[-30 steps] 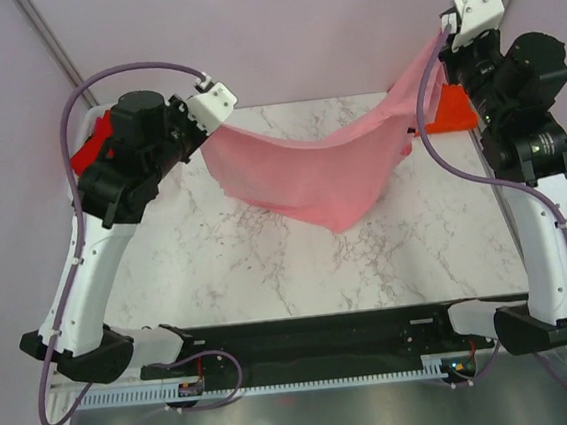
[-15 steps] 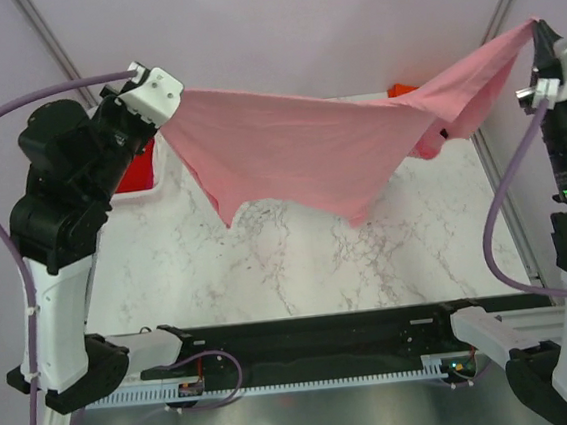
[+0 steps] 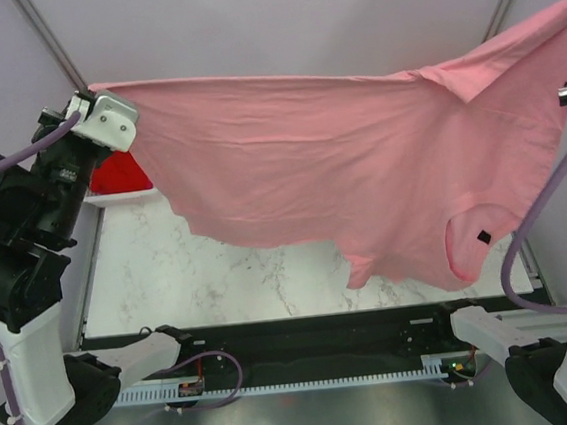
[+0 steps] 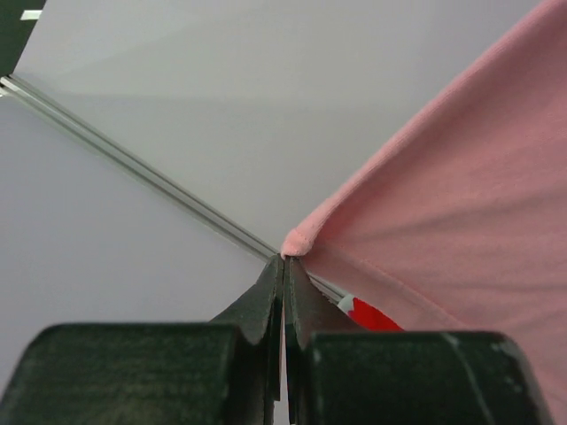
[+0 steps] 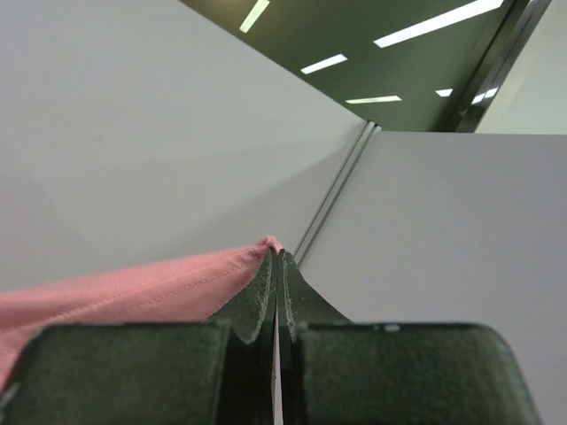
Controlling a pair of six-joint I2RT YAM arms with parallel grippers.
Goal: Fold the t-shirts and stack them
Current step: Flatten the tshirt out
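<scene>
The light pink t-shirt hangs spread in the air above the marble table, stretched between the two arms, with its collar and small dark tag sagging low on the right. The left gripper is pinched tight on one corner of the cloth, and the right gripper is clamped the same way on a stitched edge. Only the top view shows the whole spread and the tag, while the wrist views show just the closed fingertips biting the fabric.
</scene>
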